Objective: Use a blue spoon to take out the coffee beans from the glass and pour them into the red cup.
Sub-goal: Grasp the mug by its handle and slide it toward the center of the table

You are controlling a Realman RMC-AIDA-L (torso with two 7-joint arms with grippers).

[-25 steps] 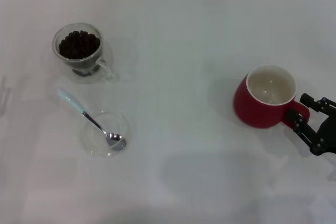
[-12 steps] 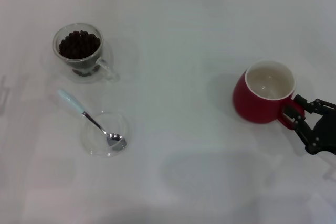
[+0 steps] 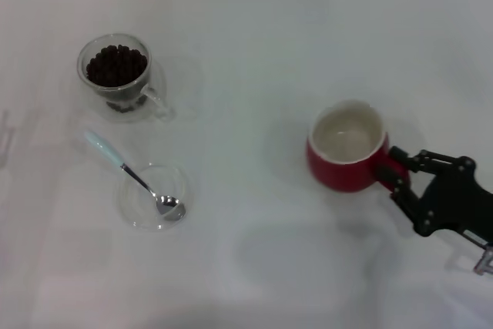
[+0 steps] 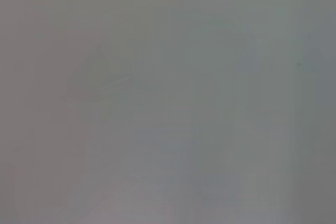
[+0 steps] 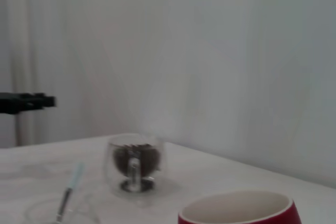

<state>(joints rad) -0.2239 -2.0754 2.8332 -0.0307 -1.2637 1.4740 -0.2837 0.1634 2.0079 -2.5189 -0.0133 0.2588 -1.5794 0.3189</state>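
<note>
The red cup (image 3: 343, 169) is held upright just above the right of the white table, its creamy inside bare. My right gripper (image 3: 399, 173) is shut on its red handle from the right. The cup's rim (image 5: 239, 208) also shows low in the right wrist view. At the far left stands the glass (image 3: 115, 75), full of dark coffee beans (image 3: 115, 65), its handle toward the front right. In front of it lies the blue spoon (image 3: 123, 166), bowl resting in a clear saucer (image 3: 142, 209). The right wrist view shows the glass (image 5: 135, 163) and the spoon (image 5: 72, 179).
A dark bar (image 5: 26, 102) at the edge of the right wrist view looks like my left gripper, parked beyond the glass. The left wrist view is plain grey. Bare white table (image 3: 246, 113) lies between the glass and the cup.
My right gripper has carried the red cup leftward and a little nearer the front edge, holding it by the handle. The glass, spoon and saucer have stayed put.
</note>
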